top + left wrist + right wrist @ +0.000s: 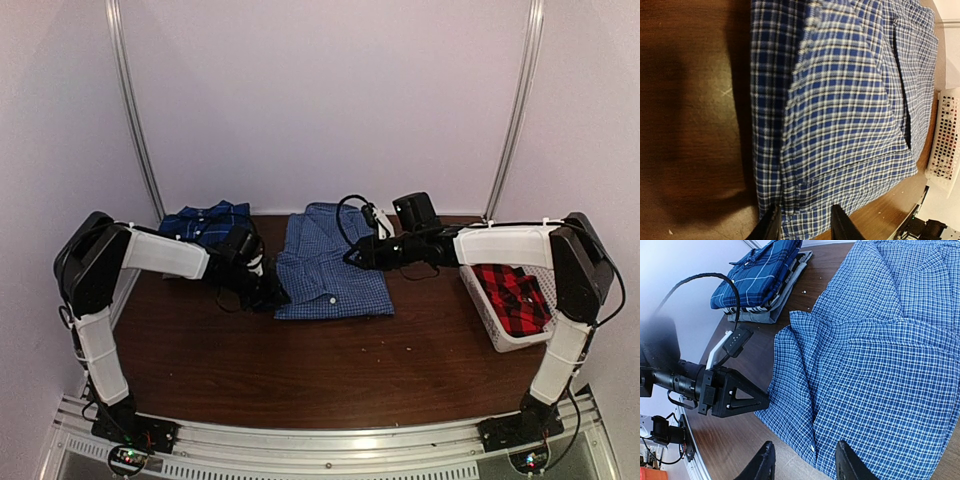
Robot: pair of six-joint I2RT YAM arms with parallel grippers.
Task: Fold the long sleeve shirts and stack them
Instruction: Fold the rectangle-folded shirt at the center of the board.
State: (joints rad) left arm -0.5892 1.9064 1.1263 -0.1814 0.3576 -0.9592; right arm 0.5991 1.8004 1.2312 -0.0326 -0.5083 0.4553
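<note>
Your left gripper (806, 215) straddles the left edge of the blue-and-white shirt (850, 125), unclenched. Right gripper (805, 452) hovers released above it; open tabletop (300, 370) lies toward you.

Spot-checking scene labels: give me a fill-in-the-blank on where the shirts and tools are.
1. The red shirt lies in the white ___.
2. The dark plaid shirt tops a stack at the table's back ___ corner.
3. Left tool and right tool, both at the check shirt, have jaws ___.
Missing: basket; left; open.
</note>
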